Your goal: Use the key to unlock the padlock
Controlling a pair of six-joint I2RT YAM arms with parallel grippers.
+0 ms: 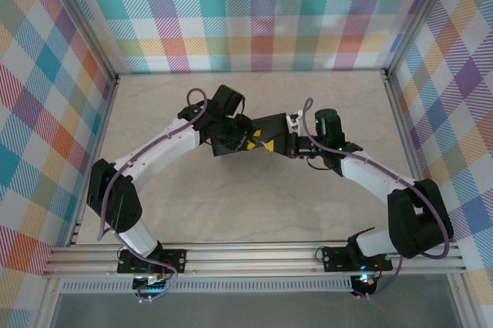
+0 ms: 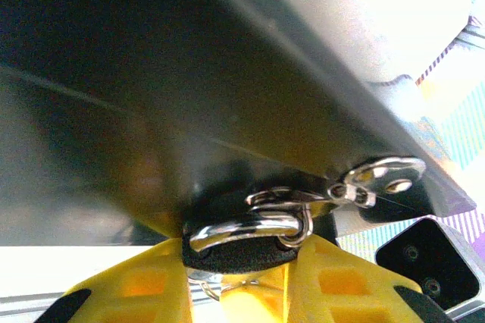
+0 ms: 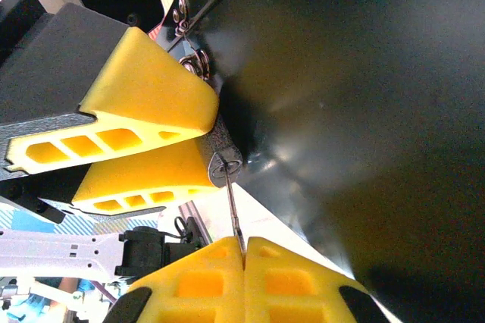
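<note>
The padlock has a black textured body and a chrome shackle that passes through the ring of the silver hasp on the black box. My left gripper is shut on the padlock's body, yellow pads on either side. In the right wrist view the thin silvery key runs from my right gripper, which is shut on it, up to the padlock's round silver keyhole end. The key's tip sits at the keyhole. Both grippers meet mid-table, left and right.
The black box sits between the two grippers on the beige table. Plaid walls enclose the table on three sides. The aluminium rail with the arm bases runs along the near edge.
</note>
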